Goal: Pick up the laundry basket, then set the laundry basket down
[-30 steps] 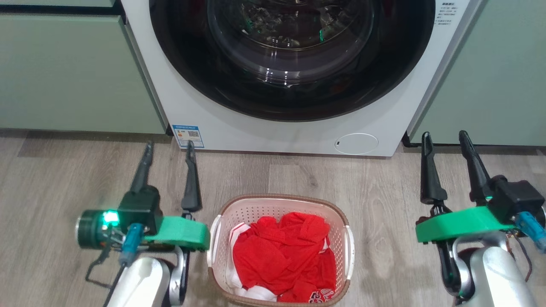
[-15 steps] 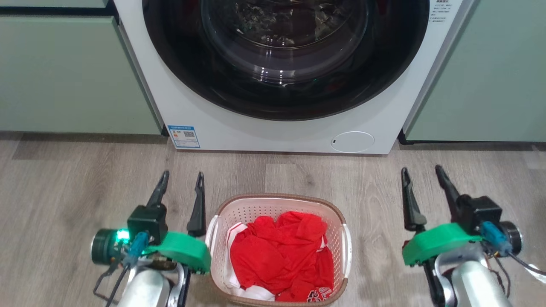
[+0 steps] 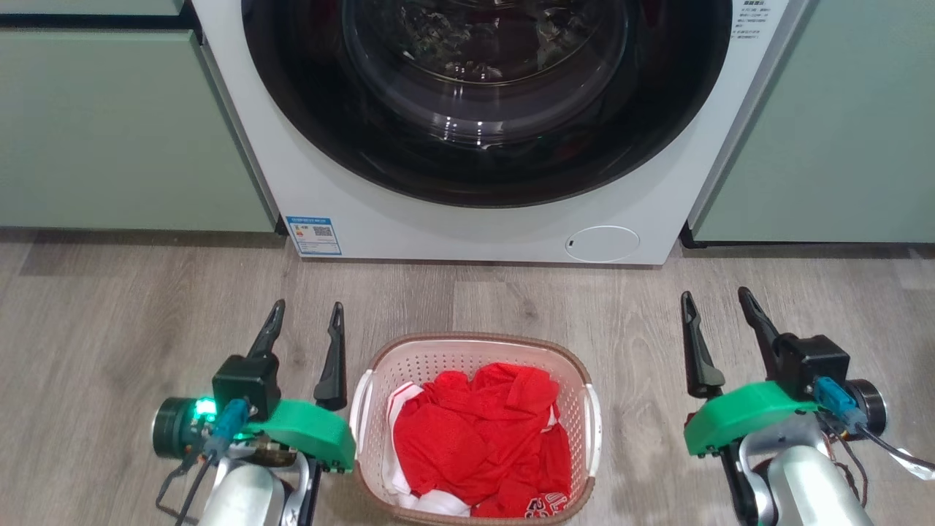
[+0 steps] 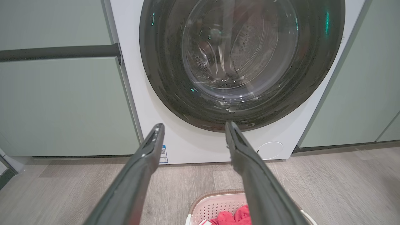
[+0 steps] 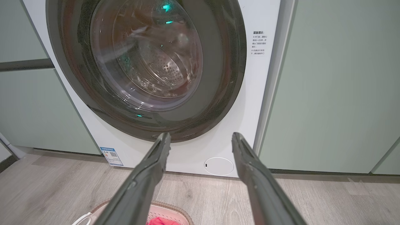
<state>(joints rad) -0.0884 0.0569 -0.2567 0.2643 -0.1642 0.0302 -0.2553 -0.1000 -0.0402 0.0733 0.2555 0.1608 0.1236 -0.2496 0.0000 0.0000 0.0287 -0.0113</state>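
Observation:
The laundry basket (image 3: 475, 351) stands on the wood floor in front of the washing machine, pale pink with a brown rim and white side handles. Red and white clothes (image 3: 478, 446) fill it. My left gripper (image 3: 307, 313) hangs open just left of the basket, its inner finger close to the left handle (image 3: 359, 398) without touching. My right gripper (image 3: 716, 303) is open further off, well right of the right handle (image 3: 595, 431). The left wrist view catches the basket's far rim (image 4: 215, 195) low between the fingers (image 4: 147, 159). The right wrist view has its rim (image 5: 172, 207) at the bottom edge.
The big white washing machine (image 3: 475, 226) with its dark round door stands right behind the basket. Pale green cabinet fronts (image 3: 124, 131) flank it on both sides. Bare wood floor (image 3: 635, 321) lies between basket and right gripper.
Both grippers have come down and back toward the basket's sides, staying open. The head camera shifted slightly, so the machine sits a little differently in view. The basket has not moved.

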